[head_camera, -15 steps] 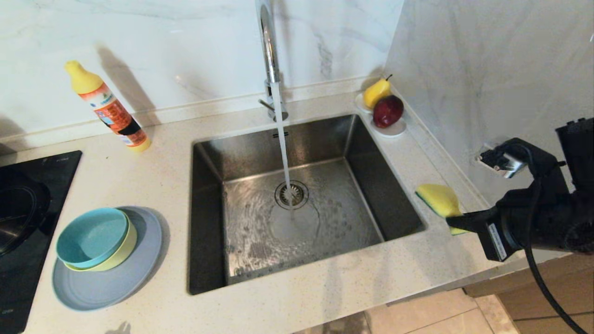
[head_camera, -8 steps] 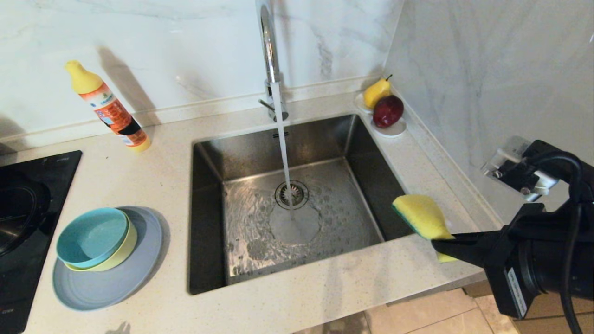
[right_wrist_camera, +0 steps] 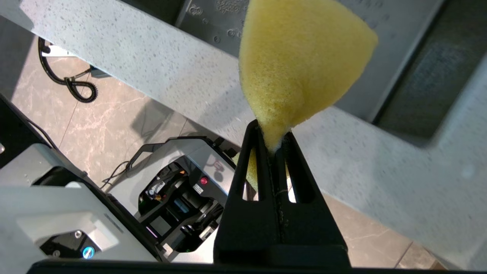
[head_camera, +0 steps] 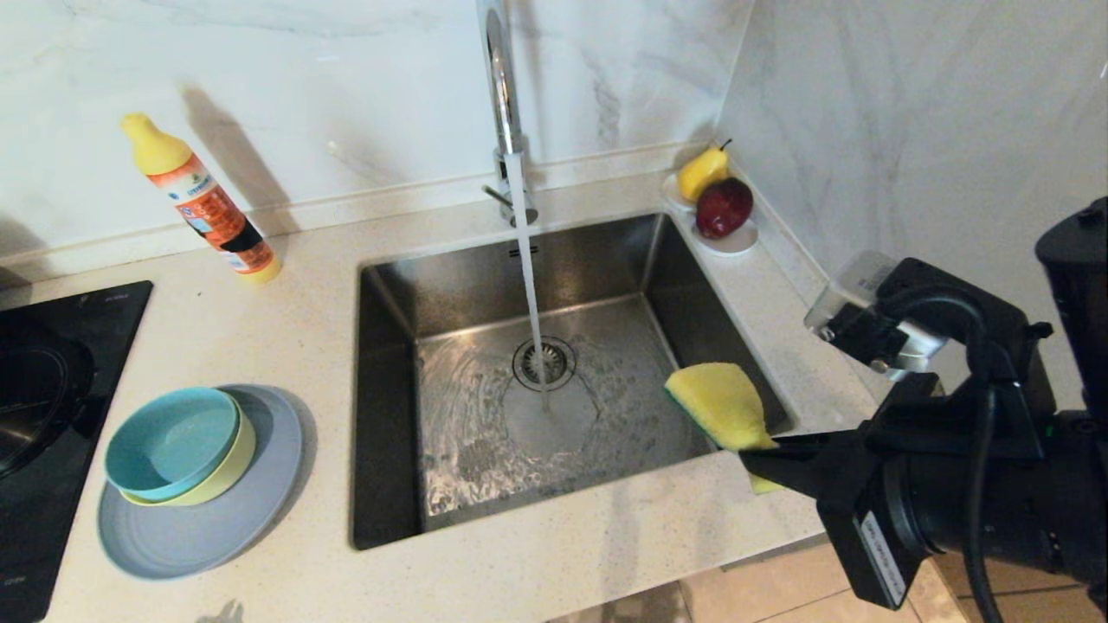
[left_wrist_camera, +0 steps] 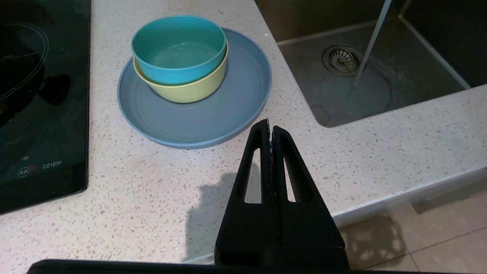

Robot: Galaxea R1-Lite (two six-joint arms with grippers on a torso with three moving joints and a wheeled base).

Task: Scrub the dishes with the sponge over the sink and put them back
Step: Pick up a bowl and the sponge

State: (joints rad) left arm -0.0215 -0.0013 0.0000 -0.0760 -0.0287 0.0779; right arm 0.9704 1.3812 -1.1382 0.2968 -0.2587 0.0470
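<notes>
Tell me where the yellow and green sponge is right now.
In the head view, the soft yellow sponge with a green scouring face is clamped in the right gripper, above the stainless steel sink's front right corner.

The tap (head_camera: 502, 104) runs out past the head view's top edge, and the black hob (head_camera: 52, 415) is cut by the left edge. The sponge (head_camera: 723, 407) hides its near end between the right gripper (head_camera: 762, 463) jaws.

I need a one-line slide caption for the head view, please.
Right hand holds the sponge over the sink edge beside running water; stacked dishes wait on the counter.
</notes>
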